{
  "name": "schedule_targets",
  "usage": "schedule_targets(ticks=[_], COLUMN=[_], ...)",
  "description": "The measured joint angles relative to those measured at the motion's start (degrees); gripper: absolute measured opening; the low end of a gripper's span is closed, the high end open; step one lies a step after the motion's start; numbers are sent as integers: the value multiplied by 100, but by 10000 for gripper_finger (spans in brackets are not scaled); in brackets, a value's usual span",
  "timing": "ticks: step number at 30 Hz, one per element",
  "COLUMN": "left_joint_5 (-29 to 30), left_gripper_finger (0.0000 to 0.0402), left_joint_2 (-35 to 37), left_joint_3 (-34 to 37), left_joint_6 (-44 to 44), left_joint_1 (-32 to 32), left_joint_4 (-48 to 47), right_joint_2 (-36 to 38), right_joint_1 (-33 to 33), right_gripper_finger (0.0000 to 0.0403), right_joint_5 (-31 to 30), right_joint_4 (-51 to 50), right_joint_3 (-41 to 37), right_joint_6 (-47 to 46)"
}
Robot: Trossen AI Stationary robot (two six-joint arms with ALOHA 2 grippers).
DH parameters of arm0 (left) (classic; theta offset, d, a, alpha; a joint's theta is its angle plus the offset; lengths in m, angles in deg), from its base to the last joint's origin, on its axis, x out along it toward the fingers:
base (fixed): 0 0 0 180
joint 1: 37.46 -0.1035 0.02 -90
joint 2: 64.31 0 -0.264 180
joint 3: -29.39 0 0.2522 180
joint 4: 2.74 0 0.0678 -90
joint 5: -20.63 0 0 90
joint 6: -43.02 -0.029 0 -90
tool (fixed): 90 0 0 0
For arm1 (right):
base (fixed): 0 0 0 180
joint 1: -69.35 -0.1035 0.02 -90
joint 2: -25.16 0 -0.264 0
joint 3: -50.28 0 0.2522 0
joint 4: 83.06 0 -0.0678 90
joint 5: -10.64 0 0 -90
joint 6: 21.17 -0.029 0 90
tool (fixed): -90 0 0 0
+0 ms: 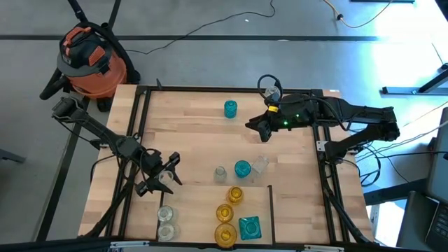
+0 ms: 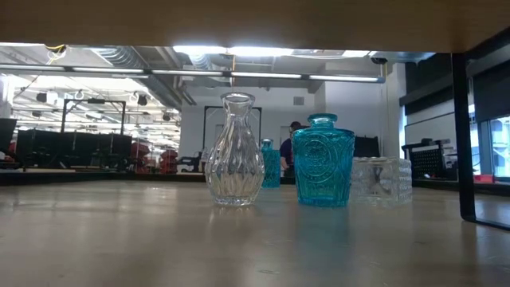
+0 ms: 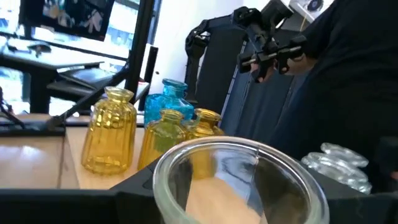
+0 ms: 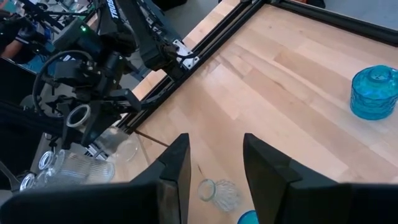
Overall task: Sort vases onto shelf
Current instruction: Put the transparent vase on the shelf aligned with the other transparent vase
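Note:
My left gripper (image 1: 165, 175) hovers over the left part of the shelf (image 1: 196, 210), shut on a clear vase (image 3: 239, 180). Two clear vases (image 1: 166, 222) stand on the shelf just in front of it. Three amber vases (image 1: 225, 213) and a square teal vase (image 1: 250, 227) stand in the middle sections. A small clear vase (image 1: 220, 173) and a round teal vase (image 1: 242, 169) stand mid-table, and a square clear vase (image 1: 260, 164) lies on its side there. Another teal vase (image 1: 230, 108) stands farther back. My right gripper (image 4: 214, 165) hangs open above bare wood. My left gripper has the clear vase between its two fingers, below the wide rim (image 3: 236, 152); the vase itself hides the places of contact. The fingers come about level from the table's left. The vase sits roughly upright, mouth up, lifted off the shelf.
Black frame rails (image 1: 136, 140) run along the table's left and right sides. An orange shop vacuum (image 1: 91, 59) stands on the floor beyond the far left corner. Bare wood lies between the far teal vase and the mid-table group.

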Motion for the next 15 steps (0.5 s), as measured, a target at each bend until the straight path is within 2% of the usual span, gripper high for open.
schedule_targets(ticks=[5,15], left_joint_5=[3,183], left_gripper_finger=[176,177], left_joint_2=[0,0], left_joint_3=[0,-2], left_joint_6=[-463,-249], left_joint_1=[0,0], left_joint_4=[-21,-52], right_joint_2=[0,0], right_joint_1=[-2,0], right_gripper_finger=[111,111], right_joint_5=[10,146], right_joint_4=[2,-133], right_joint_3=[0,0], right_joint_6=[-70,-190])
